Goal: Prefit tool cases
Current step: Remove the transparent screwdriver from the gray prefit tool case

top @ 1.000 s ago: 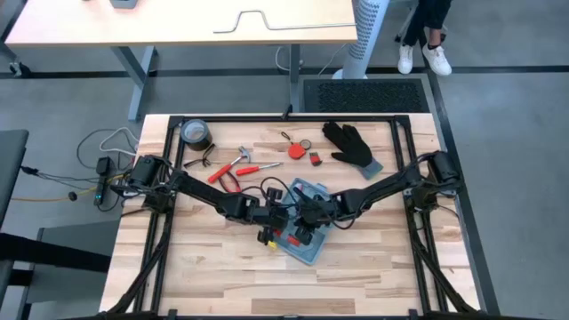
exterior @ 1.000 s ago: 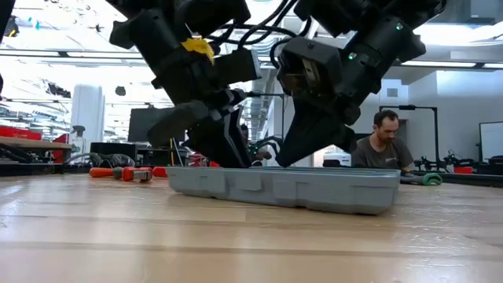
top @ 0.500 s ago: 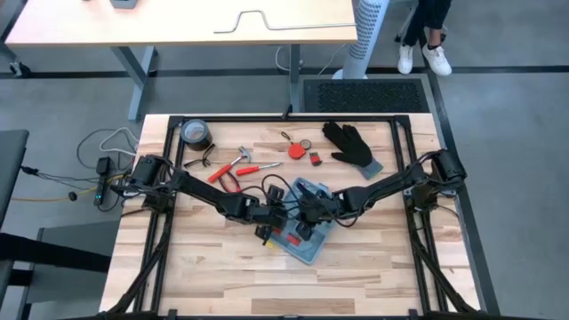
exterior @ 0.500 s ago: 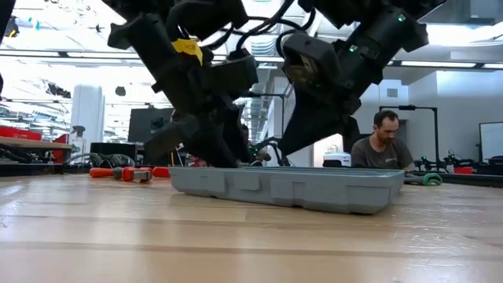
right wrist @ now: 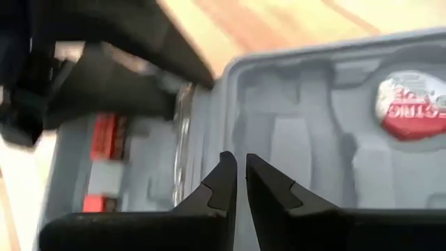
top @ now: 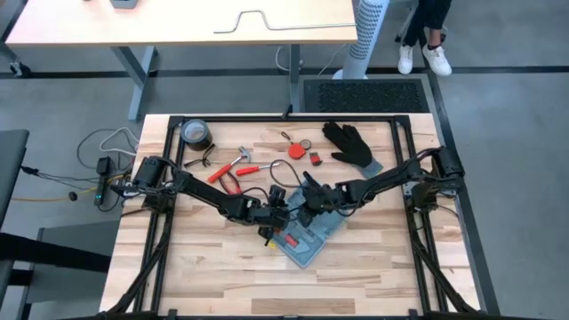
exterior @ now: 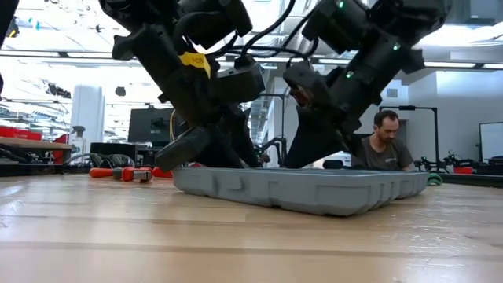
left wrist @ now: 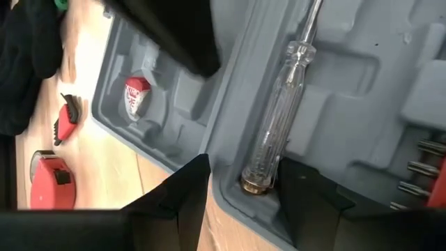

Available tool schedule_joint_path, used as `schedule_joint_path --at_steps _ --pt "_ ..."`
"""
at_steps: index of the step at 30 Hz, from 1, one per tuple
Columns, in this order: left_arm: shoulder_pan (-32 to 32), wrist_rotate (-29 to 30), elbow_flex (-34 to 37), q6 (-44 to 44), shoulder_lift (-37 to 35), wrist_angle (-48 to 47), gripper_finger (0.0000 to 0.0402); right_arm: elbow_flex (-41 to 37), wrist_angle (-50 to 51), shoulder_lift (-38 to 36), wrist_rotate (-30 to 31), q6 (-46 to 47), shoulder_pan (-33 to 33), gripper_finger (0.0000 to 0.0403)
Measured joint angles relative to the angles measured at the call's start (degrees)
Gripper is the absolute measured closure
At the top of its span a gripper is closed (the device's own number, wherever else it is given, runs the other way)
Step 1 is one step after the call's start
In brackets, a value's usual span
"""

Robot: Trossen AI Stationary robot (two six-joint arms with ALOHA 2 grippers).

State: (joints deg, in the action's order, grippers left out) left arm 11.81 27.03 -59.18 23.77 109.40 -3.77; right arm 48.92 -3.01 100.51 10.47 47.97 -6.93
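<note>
One case (top: 307, 233) lies mid-table. Beyond it lie one tape roll (top: 195, 134), one glove (top: 350, 144), one pair of pliers (top: 228, 172), one red tape measure (top: 295, 151). Over the case hang two grippers, left (top: 277, 223) and right (top: 307, 209). Inside it: one clear-handled screwdriver (left wrist: 282, 115).

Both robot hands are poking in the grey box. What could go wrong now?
The tool case lies loose on the table, so a push could slide it and shake tools out. The left gripper straddles the clear screwdriver by the case's edge; a nudge might pop it out. The right gripper is close, so they could bump.
</note>
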Motion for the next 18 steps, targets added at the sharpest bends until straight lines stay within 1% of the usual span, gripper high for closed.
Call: schedule_joint_path --at_steps 4,8,12,16,18 --pt "0.0 0.1 0.0 -0.5 0.6 0.7 0.0235 -2.1 -2.3 0.0 -3.0 1.2 1.8 0.0359" --pt "0.0 0.1 0.0 -0.5 2.8 1.8 0.0235 -3.5 -3.9 0.0 -4.9 1.5 2.5 0.0359" --pt "0.0 0.9 -0.2 -0.5 5.2 3.9 0.0235 -4.2 -4.0 0.0 -5.5 2.2 2.7 0.0359" --pt "0.1 2.2 -0.2 -0.1 6.0 6.2 0.0235 -4.3 -4.1 0.0 -5.6 2.2 2.8 0.0359" --pt "0.0 4.4 0.0 0.6 6.2 8.4 0.0236 -4.4 -4.1 0.0 -5.5 2.2 2.8 0.0359"
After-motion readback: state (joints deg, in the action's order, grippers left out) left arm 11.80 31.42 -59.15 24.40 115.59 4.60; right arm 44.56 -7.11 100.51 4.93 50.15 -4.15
